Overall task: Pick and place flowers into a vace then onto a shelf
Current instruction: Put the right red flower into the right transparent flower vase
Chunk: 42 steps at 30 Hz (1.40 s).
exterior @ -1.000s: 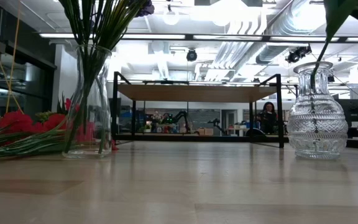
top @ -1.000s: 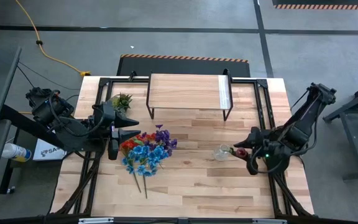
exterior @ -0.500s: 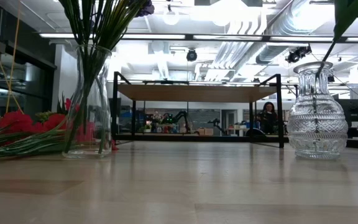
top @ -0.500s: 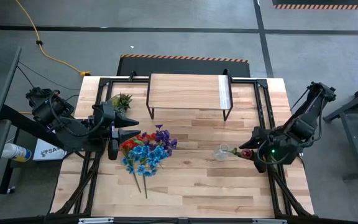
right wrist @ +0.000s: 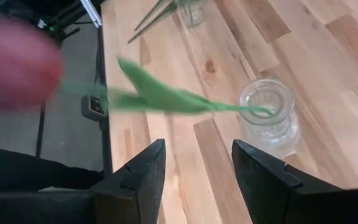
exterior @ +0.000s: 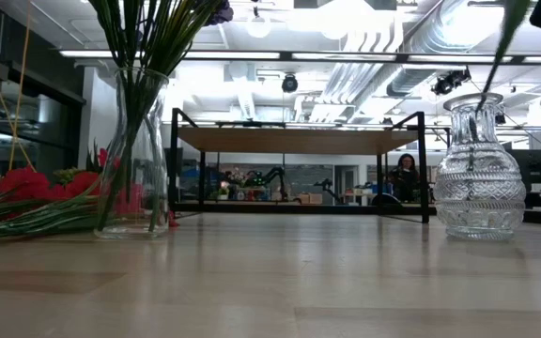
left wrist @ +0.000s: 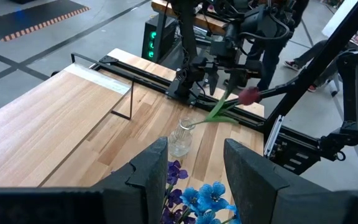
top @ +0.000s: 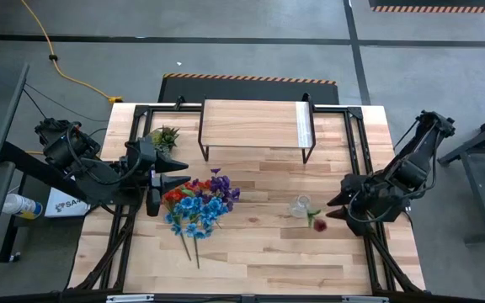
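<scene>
Red-bloomed artificial flower on a green stem (left wrist: 232, 107) has its stem end in the mouth of the clear ribbed glass vase (top: 301, 205), bloom leaning out toward the right gripper (top: 333, 205). Right fingers apart, nothing between them. Left gripper (top: 173, 175) sits over the bunch of red, blue and purple flowers (top: 199, 206) on the light-wood desk (top: 259, 244), fingers apart, empty. Light-wood shelf on black legs (top: 255, 124) stands at the desk's far edge.

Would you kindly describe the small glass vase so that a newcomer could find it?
On the wooden table, look right of centre, in front of the shelf. The clear ribbed vase stands there alone, holding one leaning red flower, unlike the taller vase with the bouquet.
</scene>
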Motion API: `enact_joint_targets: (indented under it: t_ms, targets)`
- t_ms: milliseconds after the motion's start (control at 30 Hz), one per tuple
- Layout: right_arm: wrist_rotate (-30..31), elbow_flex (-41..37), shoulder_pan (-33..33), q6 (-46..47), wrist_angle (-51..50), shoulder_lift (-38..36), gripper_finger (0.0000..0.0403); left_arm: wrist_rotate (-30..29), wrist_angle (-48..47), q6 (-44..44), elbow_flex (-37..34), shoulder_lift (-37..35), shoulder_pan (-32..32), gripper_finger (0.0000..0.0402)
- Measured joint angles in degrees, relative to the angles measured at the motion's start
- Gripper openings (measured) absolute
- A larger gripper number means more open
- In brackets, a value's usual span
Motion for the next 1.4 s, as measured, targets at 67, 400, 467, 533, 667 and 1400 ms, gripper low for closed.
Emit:
enact_joint_targets:
  t_ms: [67, 400, 467, 533, 667, 1400]
  targets:
    - [-0.2, 0.0, 0.0, 0.3, -0.3, 0.0, 0.0172, 0.0, 0.0, 0.0, 0.0, 0.0, 0.0, 0.0191]
    - [0.9, 0.0, 0.0, 1.3, -1.9, 0.0, 0.0169, 0.0, 0.0, 0.0, 0.0, 0.0, 0.0, 0.0191]
    - [1.6, 0.0, 0.0, 1.3, -2.0, 0.0, 0.0168, 0.5, 0.0, -0.1, 0.0, 0.0, 0.0, 0.0191]
    - [2.5, 0.0, 0.0, 1.3, -2.0, 0.0, 0.0166, 1.6, 0.0, -0.2, 0.0, 0.0, 0.0, 0.0191]
    - [4.9, 0.0, 0.0, 1.3, -1.9, -0.1, 0.0162, 3.6, 0.0, -0.2, 0.0, 0.1, 0.0, 0.0191]
    - [13.5, 0.0, 0.0, -6.7, 12.2, -6.3, 0.0155, 5.9, -7.1, -10.2, -3.6, 0.9, -8.8, 0.0191]
